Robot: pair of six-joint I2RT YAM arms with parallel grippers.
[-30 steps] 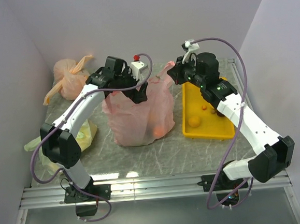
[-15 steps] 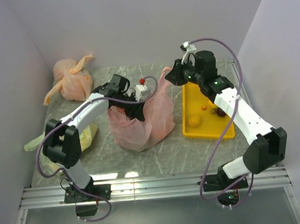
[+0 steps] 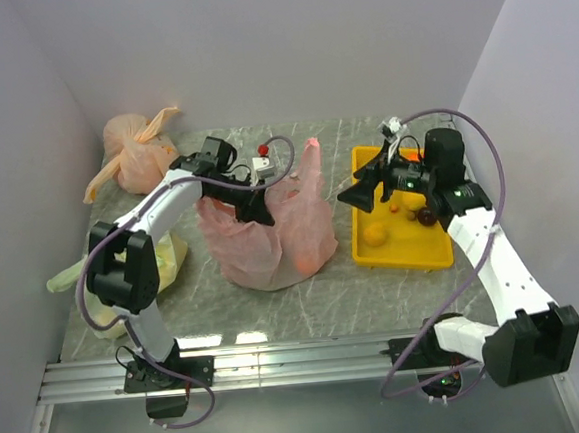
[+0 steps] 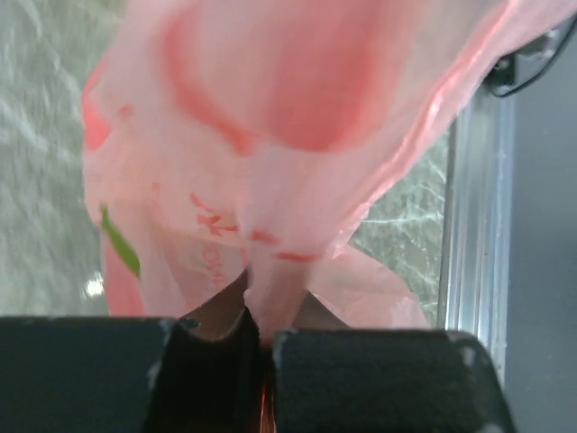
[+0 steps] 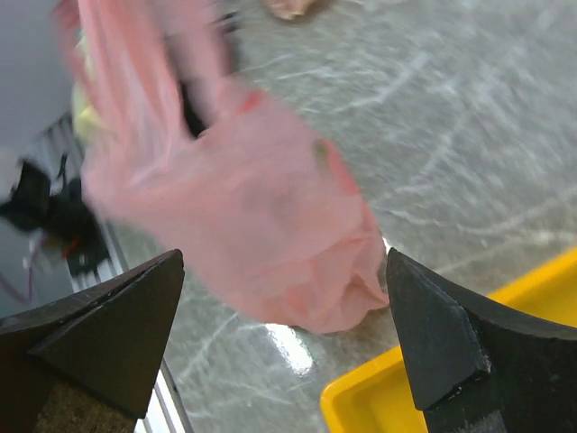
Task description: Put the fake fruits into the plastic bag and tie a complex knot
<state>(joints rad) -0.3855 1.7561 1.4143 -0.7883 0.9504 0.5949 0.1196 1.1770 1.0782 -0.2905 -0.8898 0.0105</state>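
The pink plastic bag (image 3: 271,236) stands in the middle of the table, one handle strip sticking up at its right. My left gripper (image 3: 253,205) is at the bag's top left and is shut on a bunched fold of its plastic (image 4: 263,307), which is pinched between the two pads. My right gripper (image 3: 360,193) hangs open over the yellow tray's left edge, apart from the bag (image 5: 252,225), with nothing between its fingers. Fake fruits lie in the tray: an orange one (image 3: 375,235) and a dark one (image 3: 426,216). An orange shape (image 3: 304,261) shows through the bag. The knot is out of view.
The yellow tray (image 3: 403,260) sits right of the bag. An orange-peach tied bag (image 3: 140,154) lies at the back left. A yellow-green bag (image 3: 169,256) lies beside the left arm. Walls close in on three sides, and a metal rail runs along the near edge.
My right gripper has let go of the bag's right handle, opened, and swung down toward the tray. My left gripper has closed on the bag's plastic at the top left.
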